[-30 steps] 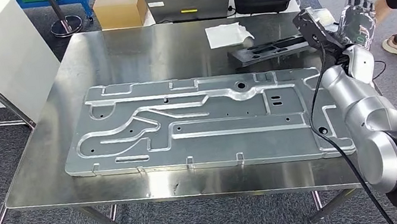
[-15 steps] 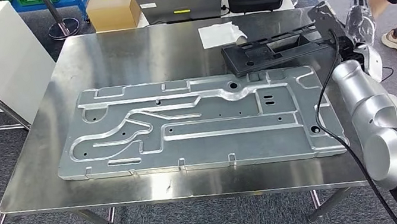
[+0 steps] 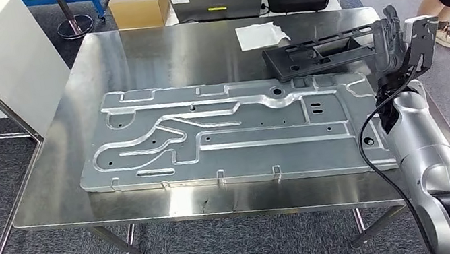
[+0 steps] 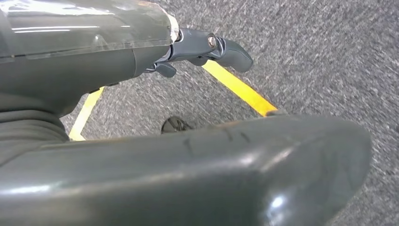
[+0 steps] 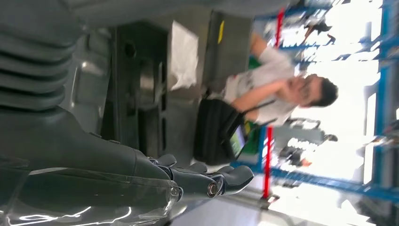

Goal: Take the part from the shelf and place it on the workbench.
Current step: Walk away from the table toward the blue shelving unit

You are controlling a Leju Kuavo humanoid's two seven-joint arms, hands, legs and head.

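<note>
Inspection note for you, operator. The right hand (image 3: 394,39) sits at the right edge of the head view, fingers open beside the right end of the black part (image 3: 323,53). The fingers partly cover one another and you cannot judge from this angle how near they are to it. The part is a long, dark, slotted piece. Its long axis runs nearly level across the frame, from the hand leftward toward the upper centre, and it rests on the far right portion of the steel workbench (image 3: 130,60).

The relation that governs the coming move: the whole free length of the part extends left of the hand, over the bench and close to the upper right corner of the large grey plate (image 3: 229,129). Whether it clears the plate or touches it cannot be told. The white cloth (image 3: 260,35) lies just beyond the part, further up the frame.

The left hand (image 4: 207,47) hangs over carpet with yellow floor tape, fingers loosely extended and holding nothing. The right hand is plainly the nearer one.

Against the frame half a second earlier, the part sits a little further right and more level, and the hand has turned so the wrist camera housing faces you. The bench has shifted slightly in frame, which suggests camera movement.
</note>
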